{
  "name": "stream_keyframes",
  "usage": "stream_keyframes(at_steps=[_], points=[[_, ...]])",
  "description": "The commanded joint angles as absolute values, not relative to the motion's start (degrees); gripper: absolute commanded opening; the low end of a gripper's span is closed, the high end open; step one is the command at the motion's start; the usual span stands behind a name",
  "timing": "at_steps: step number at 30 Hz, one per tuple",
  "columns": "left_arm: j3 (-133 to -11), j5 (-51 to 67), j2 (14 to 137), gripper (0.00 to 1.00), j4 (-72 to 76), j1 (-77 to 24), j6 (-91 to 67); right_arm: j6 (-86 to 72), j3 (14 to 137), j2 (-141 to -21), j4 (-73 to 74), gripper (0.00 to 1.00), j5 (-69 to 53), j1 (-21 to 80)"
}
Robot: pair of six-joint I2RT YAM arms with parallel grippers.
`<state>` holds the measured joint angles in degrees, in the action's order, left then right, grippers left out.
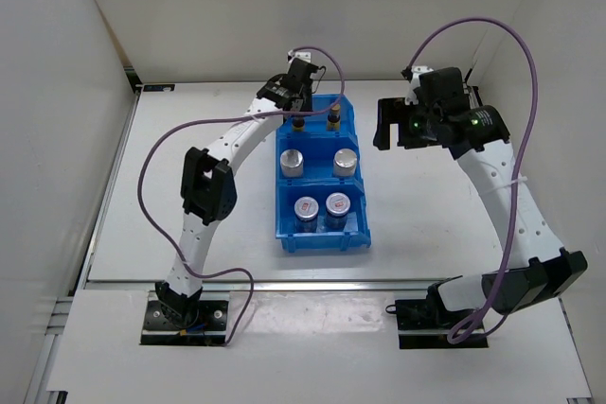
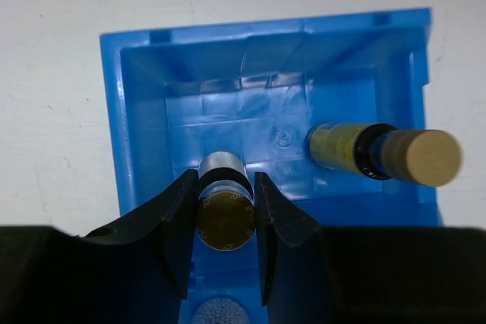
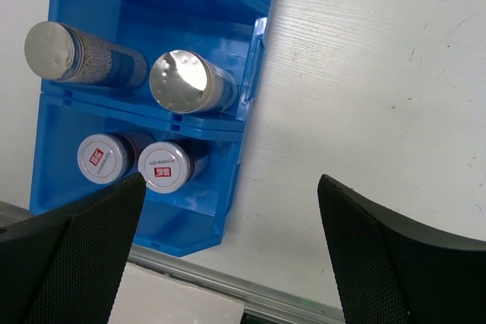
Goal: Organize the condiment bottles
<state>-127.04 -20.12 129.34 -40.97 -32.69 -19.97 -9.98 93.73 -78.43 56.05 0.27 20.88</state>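
White tabletop (image 1: pixel 417 215), boxed in by plain white walls (image 1: pixel 237 7) (faint scuffs on the surface), carries a blue three-compartment bin (image 1: pixel 322 239) at centre, with silver-capped cylinders (image 1: pixel 294 162) in the middle compartment and red-marked jars (image 1: pixel 306 206) in the nearest. Left pincer (image 2: pixel 224 181) is clamped on the left amber bottle (image 2: pixel 225 225) inside the far compartment, the second amber bottle (image 2: pixel 380 153) beside it. Right pincer (image 3: pixel 231 184) hangs wide open, empty, over the tabletop just right of the bin.
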Motion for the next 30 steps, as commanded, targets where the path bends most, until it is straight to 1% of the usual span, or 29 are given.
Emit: stream_keyframes(at_steps=[1, 2, 3, 5, 6, 8, 9, 13, 18, 21, 23, 26, 28, 30], points=[[-129.02, -20.74, 127.0, 0.2, -39.02, -32.17, -21.62, -10.63, 92.56, -76.73, 56.51, 0.97, 0.7, 20.65], [-129.02, -20.74, 127.0, 0.24, -39.02, -32.17, -21.62, -10.63, 91.94, -76.73, 56.51, 0.97, 0.7, 20.65], [-129.02, -20.13, 127.52, 0.33, -39.02, -32.17, -21.62, -10.63, 91.93, -76.12, 56.51, 0.97, 0.7, 20.65], [-128.41, -20.13, 127.53, 0.45, -39.02, -32.17, -21.62, -11.16, 91.93, -76.11, 56.51, 0.97, 0.7, 20.65], [-127.71, -20.13, 127.53, 0.56, -39.02, -32.17, -21.62, -11.16, 91.93, -76.11, 56.51, 0.97, 0.7, 20.65], [-127.18, -20.13, 127.53, 0.67, -39.02, -31.64, -21.62, -11.16, 91.93, -76.11, 56.51, 0.97, 0.7, 20.65], [-127.18, -20.13, 127.53, 0.79, -39.02, -31.64, -21.62, -11.16, 91.93, -76.11, 56.51, 0.97, 0.7, 20.65], [-126.65, -20.74, 126.31, 1.0, -39.02, -31.64, -21.62, -11.16, 93.59, -76.11, 57.82, 0.97, 1.23, 20.65], [-127.17, -23.46, 121.83, 1.0, -39.02, -31.64, -21.1, -13.35, 94.31, -74.36, 58.97, 1.0, 4.03, 20.65], [-125.87, -25.3, 115.77, 1.0, -39.02, -31.64, -19.78, -14.06, 94.31, -74.36, 59.68, 1.0, 6.58, 20.13], [-123.76, -27.23, 109.36, 1.0, -39.02, -31.64, -18.98, -15.47, 94.31, -74.36, 61.6, 1.0, 7.9, 20.13], [-116.74, -29.53, 99.69, 1.0, -39.02, -31.64, -18.46, -17.13, 94.92, -74.88, 62.23, 1.0, 8.96, 19.6], [-108.75, -31.28, 94.68, 1.0, -37.71, -31.64, -18.46, -17.67, 94.31, -74.36, 62.23, 1.0, 8.96, 19.6], [-101.99, -33.56, 86.86, 1.0, -34.56, -32.16, -17.67, -18.19, 92.12, -72.87, 61.36, 1.0, 8.96, 19.6]])
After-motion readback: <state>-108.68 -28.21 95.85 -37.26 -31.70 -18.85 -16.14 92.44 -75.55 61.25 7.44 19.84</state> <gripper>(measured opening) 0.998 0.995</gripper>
